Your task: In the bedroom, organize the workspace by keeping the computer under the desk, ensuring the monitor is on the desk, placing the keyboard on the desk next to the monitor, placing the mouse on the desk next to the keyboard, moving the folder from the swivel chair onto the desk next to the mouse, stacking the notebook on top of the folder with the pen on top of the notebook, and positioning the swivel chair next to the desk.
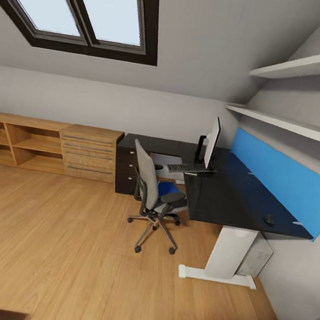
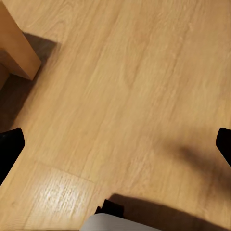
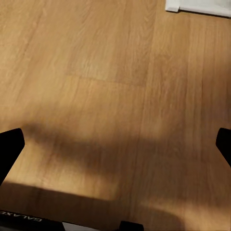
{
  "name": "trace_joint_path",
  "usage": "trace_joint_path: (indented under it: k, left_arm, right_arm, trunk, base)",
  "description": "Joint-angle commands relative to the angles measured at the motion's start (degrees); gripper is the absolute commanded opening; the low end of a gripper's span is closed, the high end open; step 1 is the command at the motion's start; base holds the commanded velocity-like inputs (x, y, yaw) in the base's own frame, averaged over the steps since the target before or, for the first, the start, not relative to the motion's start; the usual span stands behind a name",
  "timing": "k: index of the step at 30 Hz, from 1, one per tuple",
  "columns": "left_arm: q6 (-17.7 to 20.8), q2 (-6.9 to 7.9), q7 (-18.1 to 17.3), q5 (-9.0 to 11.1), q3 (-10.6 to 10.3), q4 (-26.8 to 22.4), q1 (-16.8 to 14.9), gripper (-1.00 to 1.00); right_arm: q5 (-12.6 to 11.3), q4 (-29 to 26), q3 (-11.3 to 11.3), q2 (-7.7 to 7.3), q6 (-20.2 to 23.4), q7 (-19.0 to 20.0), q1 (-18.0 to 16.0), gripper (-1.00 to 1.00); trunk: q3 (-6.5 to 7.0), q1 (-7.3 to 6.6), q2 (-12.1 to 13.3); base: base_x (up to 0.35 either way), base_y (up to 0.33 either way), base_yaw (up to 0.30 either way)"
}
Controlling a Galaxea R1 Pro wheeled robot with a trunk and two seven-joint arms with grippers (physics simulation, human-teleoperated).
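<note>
Left gripper (image 2: 115, 144) spread wide, fingertips (image 2: 10, 147) at opposite edges of its wrist view, nothing between them but wooden floor (image 2: 134, 82); corner of a light-wood cabinet (image 2: 14, 48) near one side. Right gripper (image 3: 115, 144) likewise agape and empty, pointed down at floorboards, a white foot (image 3: 197, 6) of the desk leg just at the frame's edge. Both arms apparently hung low, aimed floorward, well apart from any task item.

Farther out, in the head view: swivel chair (image 1: 150, 189) pulled up at the inner corner of the desk (image 1: 225, 201), blue folder (image 1: 168, 188) lying flat on its seat. Monitor (image 1: 212, 141) upright on the black top, keyboard (image 1: 190, 168) just beside its stand, jutting slightly over the desk edge. Mouse (image 1: 269, 219) well apart from the keyboard, toward the near end of the desk. Pale computer case (image 1: 257, 255) on the floor under the desk beside the white leg. Notebook and pen too small to make out.

Folder probably light, thin and somewhat flexible, hard to pinch while flat; best taken at an overhanging edge. Chair likely to roll and swivel when pushed.
</note>
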Motion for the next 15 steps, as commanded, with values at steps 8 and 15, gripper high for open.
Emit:
trace_joint_path:
  k: [8,15]
  left_arm:
    - [-0.1,-0.01,0.0,0.1,0.0,0.0,0.0,1.0]
    - [-0.2,-0.01,-0.1,0.0,-0.1,0.0,0.0,1.0]
  right_arm:
    - [0.2,0.0,0.0,0.05,-0.1,0.1,0.0,1.0]
    - [0.2,0.0,0.0,0.01,-0.1,0.1,0.0,1.0]
  trunk:
    - [-1.69,1.76,-3.3]
    - [-2.97,3.3,-6.1]
  base:
    - [0.0,0.0,0.03]
    - [0.0,0.0,0.003]
